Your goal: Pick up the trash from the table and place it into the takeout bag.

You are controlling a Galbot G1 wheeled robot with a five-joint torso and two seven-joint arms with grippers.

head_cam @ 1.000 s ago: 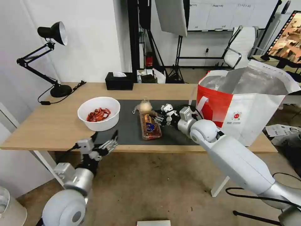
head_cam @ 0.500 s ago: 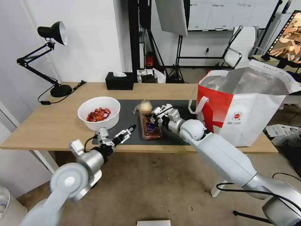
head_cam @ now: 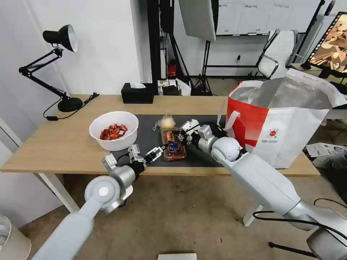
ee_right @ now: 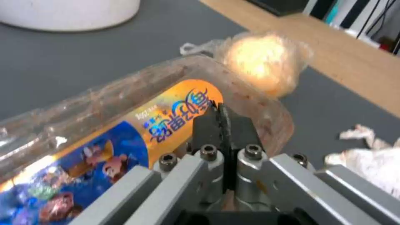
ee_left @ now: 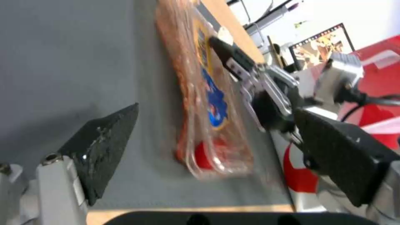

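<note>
A clear plastic food tray (head_cam: pixel 172 145) with an orange and blue label lies on the dark mat (head_cam: pixel 148 139) of the table (head_cam: pixel 54 144). My right gripper (head_cam: pixel 179 135) is shut by the orange end of the tray's (ee_right: pixel 125 125) label. My left gripper (head_cam: pixel 154 151) hovers open at the tray's front left corner, the tray (ee_left: pixel 208 103) lying between its fingers (ee_left: pixel 100 143). The knotted clear bag (head_cam: pixel 166 122) with a yellowish lump touches the tray's far end. A crumpled white tissue (ee_right: pixel 371 150) lies by the right gripper. The white bowl (head_cam: pixel 114 130) of red scraps stands left. The takeout bag (head_cam: pixel 282 119) stands open at the right.
A black tissue box (head_cam: pixel 137 93) sits at the table's far edge and a black desk lamp (head_cam: pixel 59 39) at the far left corner. An office chair (head_cam: pixel 278 54) and a monitor (head_cam: pixel 332 43) stand behind the bag.
My left arm came down and reached right onto the mat toward the tray. My right gripper shifted slightly at the tray's label, and the tray stayed flat.
</note>
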